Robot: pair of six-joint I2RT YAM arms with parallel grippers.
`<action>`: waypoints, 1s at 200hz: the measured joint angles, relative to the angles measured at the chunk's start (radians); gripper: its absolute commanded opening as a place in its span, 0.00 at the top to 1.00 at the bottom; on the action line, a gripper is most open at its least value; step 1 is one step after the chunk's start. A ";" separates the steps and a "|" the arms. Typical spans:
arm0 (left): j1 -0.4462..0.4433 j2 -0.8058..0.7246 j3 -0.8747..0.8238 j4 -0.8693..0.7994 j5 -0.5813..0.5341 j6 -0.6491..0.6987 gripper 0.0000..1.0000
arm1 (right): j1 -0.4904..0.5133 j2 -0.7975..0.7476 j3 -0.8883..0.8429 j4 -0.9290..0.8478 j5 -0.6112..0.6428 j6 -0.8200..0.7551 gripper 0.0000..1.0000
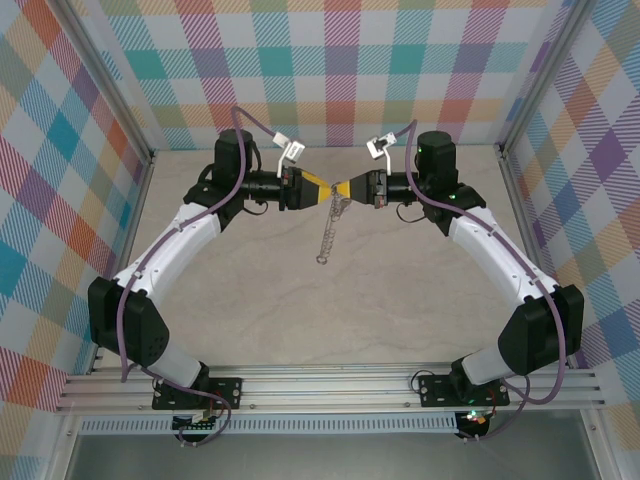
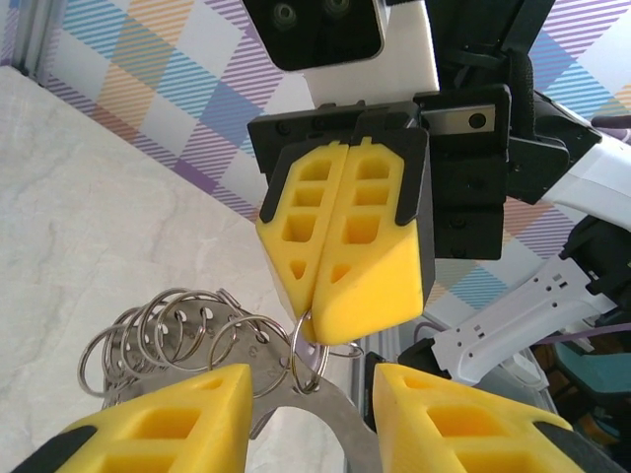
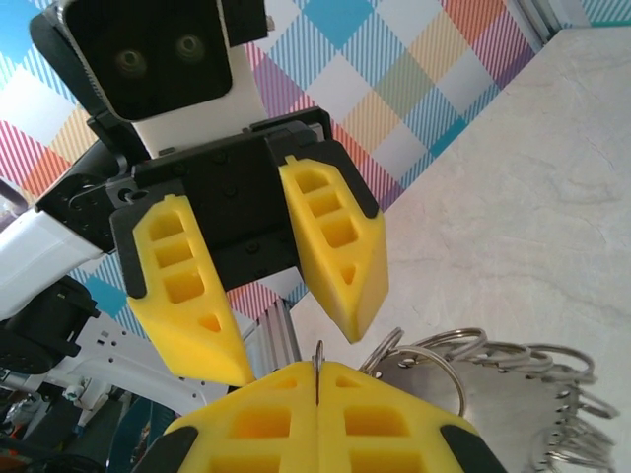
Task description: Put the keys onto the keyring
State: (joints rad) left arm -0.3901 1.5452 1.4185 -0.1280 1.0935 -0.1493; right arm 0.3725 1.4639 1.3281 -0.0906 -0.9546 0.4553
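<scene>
The keyring point(image 1: 328, 232) hangs down over the table from where the two grippers meet tip to tip. It is a flat silver hoop point(image 2: 340, 429) edged with small split rings point(image 2: 187, 325). My right gripper point(image 3: 317, 370) is shut on one small ring point(image 2: 317, 360), whose thin metal edge shows between its pads. My left gripper point(image 2: 311, 399) stands open, with its yellow fingers on either side of the hoop's band.
The pale marbled tabletop point(image 1: 330, 320) lies below the hanging hoop. Checked walls point(image 1: 340, 60) close in the back and both sides. An aluminium rail point(image 1: 330, 385) carries both arm bases at the near edge.
</scene>
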 measured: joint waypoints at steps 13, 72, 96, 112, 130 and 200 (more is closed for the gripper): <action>0.000 0.003 0.000 0.006 0.008 -0.008 0.63 | 0.000 0.000 0.000 0.010 -0.003 0.007 1.00; 0.000 0.009 0.000 0.089 0.024 -0.070 0.65 | 0.000 0.013 0.000 0.051 -0.010 0.035 1.00; 0.000 0.016 0.000 0.120 0.024 -0.094 0.67 | 0.000 0.018 -0.001 0.054 -0.012 0.039 1.00; -0.002 0.023 0.000 0.133 0.024 -0.101 0.67 | 0.000 0.019 -0.003 0.060 -0.013 0.042 1.00; -0.008 0.030 0.000 0.135 0.025 -0.108 0.70 | 0.000 0.019 -0.005 0.064 -0.016 0.046 1.00; -0.018 0.047 0.000 0.143 0.027 -0.128 0.95 | 0.000 0.019 -0.008 0.069 -0.016 0.046 1.00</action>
State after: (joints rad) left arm -0.4084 1.5917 1.4181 0.0147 1.1206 -0.2775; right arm 0.3725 1.4830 1.3201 -0.0216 -0.9710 0.5014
